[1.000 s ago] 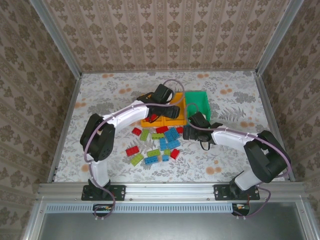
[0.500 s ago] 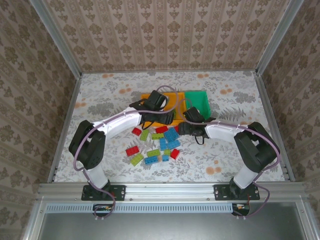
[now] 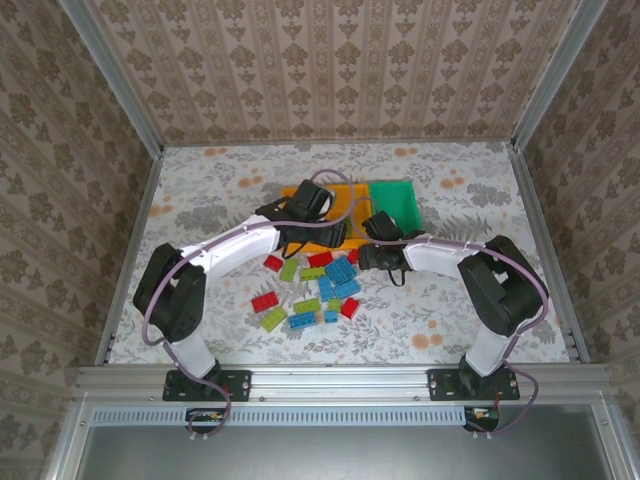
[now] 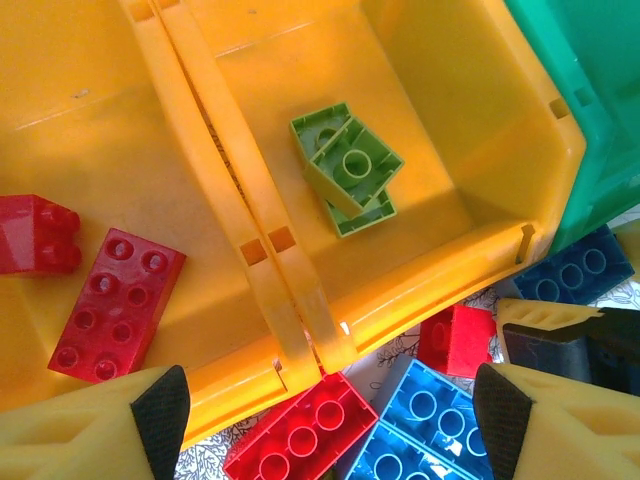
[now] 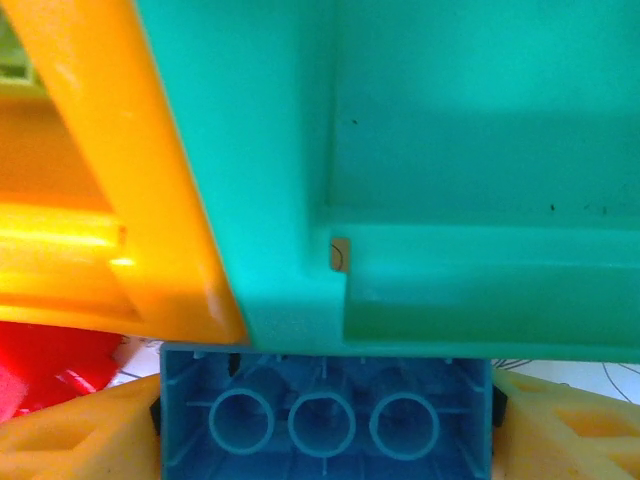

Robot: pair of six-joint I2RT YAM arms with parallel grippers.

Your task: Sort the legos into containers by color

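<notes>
The left pincer point(image 4: 330, 412) hangs released, jaws wide and empty, above the near rims of the two orange-yellow bins. The left bin point(image 4: 70, 110) holds a flat red brick point(image 4: 117, 303) lying studs up with its long axis slanting up to the right, and the middle bin point(image 4: 450, 100) holds a small heap of lime green bricks point(image 4: 348, 168). Further right, the right pincer point(image 5: 322, 445) is closing on a blue brick point(image 5: 325, 385) whose long axis runs from finger to finger, hollow underside toward the wrist camera, just against the green bin point(image 5: 480, 120) at its near wall.
</notes>
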